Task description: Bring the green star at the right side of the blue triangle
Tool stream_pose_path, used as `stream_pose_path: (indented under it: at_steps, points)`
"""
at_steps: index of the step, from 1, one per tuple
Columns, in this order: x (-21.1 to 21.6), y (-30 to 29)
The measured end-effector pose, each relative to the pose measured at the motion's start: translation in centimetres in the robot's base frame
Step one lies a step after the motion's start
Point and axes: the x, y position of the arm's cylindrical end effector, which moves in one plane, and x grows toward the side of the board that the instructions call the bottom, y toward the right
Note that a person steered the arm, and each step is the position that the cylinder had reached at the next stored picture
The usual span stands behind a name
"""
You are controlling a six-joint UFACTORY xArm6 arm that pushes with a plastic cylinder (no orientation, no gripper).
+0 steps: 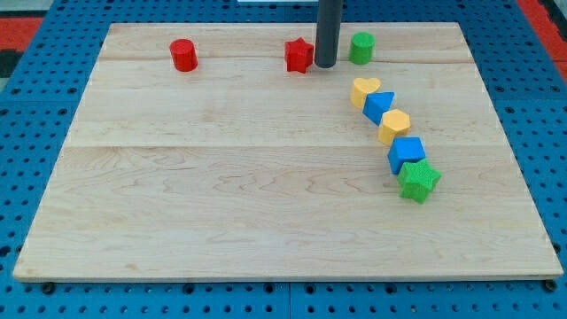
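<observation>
a: where's my tip (325, 66)?
b: view's top, between red star (299, 55) and green cylinder (361, 48). no fingers, just a rod.
a: green star (418, 181)?
b: touching the lower blue block (406, 154), well below blue triangle (378, 106).

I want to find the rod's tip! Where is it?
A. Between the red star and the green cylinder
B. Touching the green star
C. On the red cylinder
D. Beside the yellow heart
A: my tip sits between the red star and the green cylinder.
</observation>
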Motion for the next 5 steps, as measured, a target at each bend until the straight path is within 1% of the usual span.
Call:
stream_pose_path:
  at_steps: [3, 5]
  points:
    - [0.1, 2.0]
    - [2.8, 1.8]
